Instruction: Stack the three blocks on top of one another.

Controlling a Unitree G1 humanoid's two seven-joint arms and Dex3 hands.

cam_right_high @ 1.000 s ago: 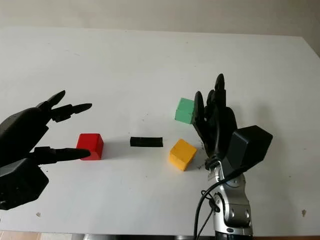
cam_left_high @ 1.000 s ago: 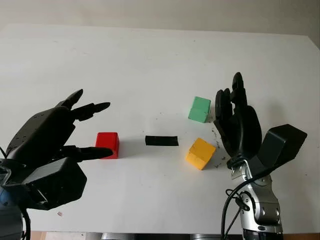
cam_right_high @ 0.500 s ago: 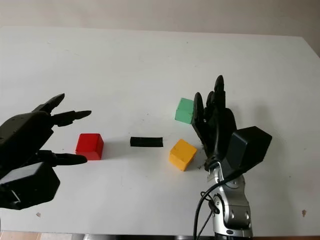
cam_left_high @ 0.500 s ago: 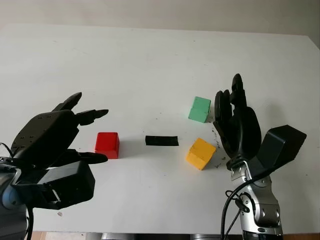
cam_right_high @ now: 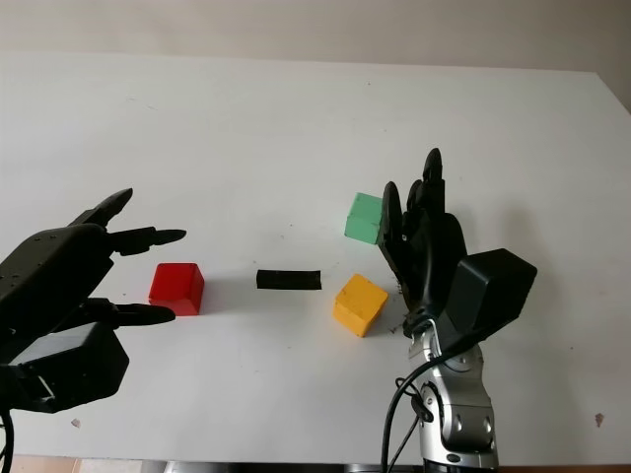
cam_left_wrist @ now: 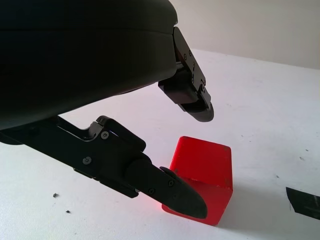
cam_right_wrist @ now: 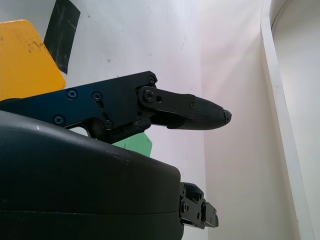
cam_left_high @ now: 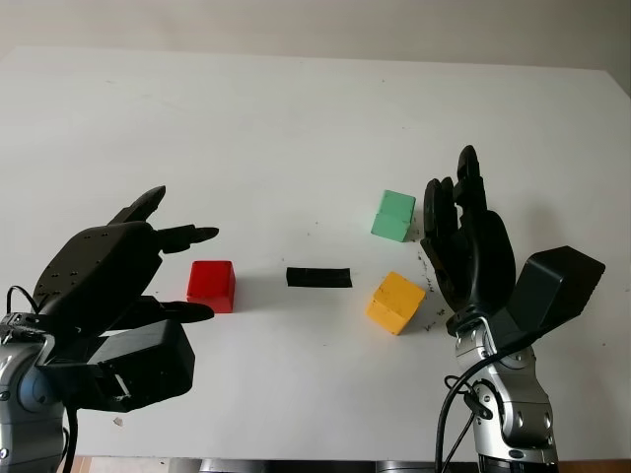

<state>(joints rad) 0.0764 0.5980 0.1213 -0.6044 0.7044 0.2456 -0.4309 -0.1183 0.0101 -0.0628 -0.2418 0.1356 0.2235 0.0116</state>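
The left robot hand (cam_left_high: 128, 271) has drawn back and lowered slightly, fingers open around nothing, just short of the red block (cam_left_high: 211, 285). No grasp yet; the yellow block (cam_left_high: 395, 302) and green block (cam_left_high: 393, 215) sit apart on the table (cam_left_high: 296, 118) beside the open right robot hand (cam_left_high: 467, 246).

Even, diffuse lighting on a bright white table (cam_left_high: 296, 128). Soft, short shadows lie beside the red block (cam_left_high: 211, 285), under the yellow block (cam_left_high: 395, 302), and below the left hand (cam_left_high: 108, 276). In the wrist views, the close hand shells appear nearly black, with little detail.
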